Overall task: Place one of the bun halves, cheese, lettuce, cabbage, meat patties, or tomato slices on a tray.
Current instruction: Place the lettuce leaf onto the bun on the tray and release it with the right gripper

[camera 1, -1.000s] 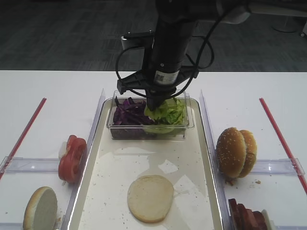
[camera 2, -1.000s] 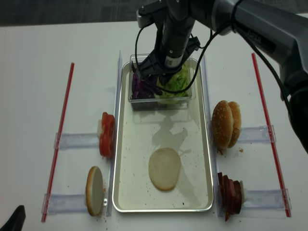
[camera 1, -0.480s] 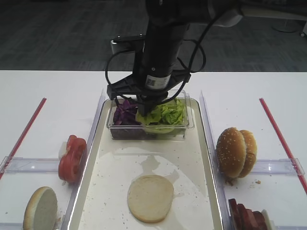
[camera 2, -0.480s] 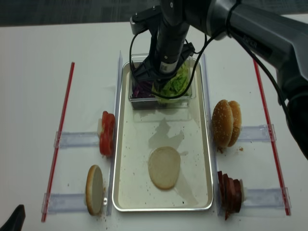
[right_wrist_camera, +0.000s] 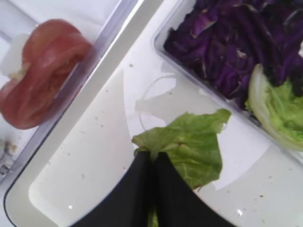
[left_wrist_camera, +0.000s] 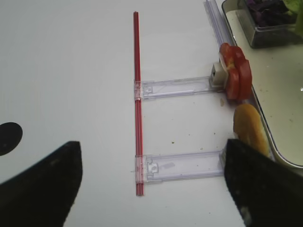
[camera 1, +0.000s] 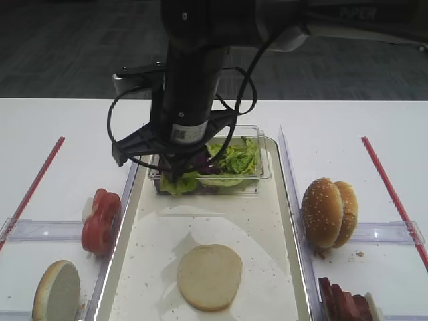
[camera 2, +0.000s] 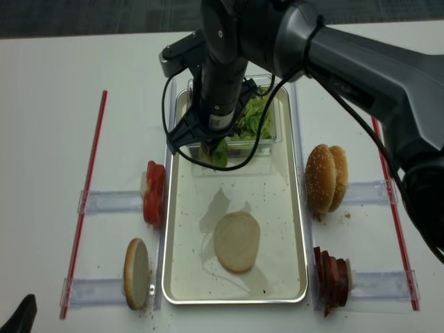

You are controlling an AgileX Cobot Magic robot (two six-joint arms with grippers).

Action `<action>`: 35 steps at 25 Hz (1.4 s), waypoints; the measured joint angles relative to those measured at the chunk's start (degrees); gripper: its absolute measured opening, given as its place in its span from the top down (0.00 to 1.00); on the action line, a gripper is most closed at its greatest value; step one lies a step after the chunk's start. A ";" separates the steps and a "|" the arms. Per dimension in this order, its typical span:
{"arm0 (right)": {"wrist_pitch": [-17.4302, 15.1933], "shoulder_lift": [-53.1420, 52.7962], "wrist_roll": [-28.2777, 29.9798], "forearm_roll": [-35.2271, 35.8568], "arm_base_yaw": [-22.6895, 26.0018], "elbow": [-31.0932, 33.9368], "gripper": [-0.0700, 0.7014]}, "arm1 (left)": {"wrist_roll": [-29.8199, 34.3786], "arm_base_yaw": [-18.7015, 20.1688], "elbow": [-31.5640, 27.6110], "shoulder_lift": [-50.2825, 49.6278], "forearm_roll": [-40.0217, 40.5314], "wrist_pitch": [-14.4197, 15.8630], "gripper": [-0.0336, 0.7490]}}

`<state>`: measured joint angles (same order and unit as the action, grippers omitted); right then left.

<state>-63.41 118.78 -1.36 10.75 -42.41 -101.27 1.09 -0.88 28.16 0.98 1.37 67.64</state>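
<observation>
A lettuce leaf [right_wrist_camera: 187, 144] hangs pinched between the closed black fingers [right_wrist_camera: 137, 189] of the right gripper [right_wrist_camera: 152, 156], above the tray [camera 1: 284, 200] floor just in front of the clear tub [camera 1: 264, 175]. In the high view the leaf [camera 1: 179, 182] dangles at the tub's left front corner, off the floor. The tub sits at the tray's far end and holds purple cabbage [right_wrist_camera: 236, 38] on one side and more lettuce [camera 1: 234, 159] on the other.

On the tray floor nearer the camera lies one bun half [camera 1: 209, 275], pale cut face up, apart from the tub. Crumbs speckle the floor around it.

Left of the tray, tomato slices [camera 1: 100, 219] stand in a row on a clear rack [left_wrist_camera: 175, 87], with a whitish end piece on the outer side. Nearer still, another bun half [camera 1: 57, 291] stands on edge on a second rack. Right of the tray stand two sesame bun halves [camera 1: 329, 210] side by side, and closer in a row of meat patties [camera 1: 346, 297]. A red strip [camera 1: 33, 184] lies on the white table [camera 1: 80, 127] at each outer side.

The right arm [camera 1: 190, 80] bears a small white label with a square code, too small to read; the word PIPER shows faintly on the link at the top.

The left gripper [left_wrist_camera: 151, 184] shows only as two dark blurred fingers [left_wrist_camera: 42, 189] set wide apart, with nothing between them, over the table left of the racks.
</observation>
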 joint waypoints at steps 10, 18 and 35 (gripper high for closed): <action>-0.92 0.00 0.52 0.48 -3.89 0.00 0.84 | 0.00 0.00 -0.10 0.00 0.00 0.00 0.24; -2.15 0.00 1.36 0.47 -7.24 0.00 0.84 | 0.00 0.00 -0.10 0.00 0.00 0.00 0.24; -6.01 0.00 1.36 -1.78 -8.48 0.00 0.84 | 0.00 0.00 -0.10 0.00 0.00 0.00 0.24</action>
<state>-69.42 118.78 0.00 8.97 -50.89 -101.27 1.09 -0.88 28.07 0.98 1.37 67.64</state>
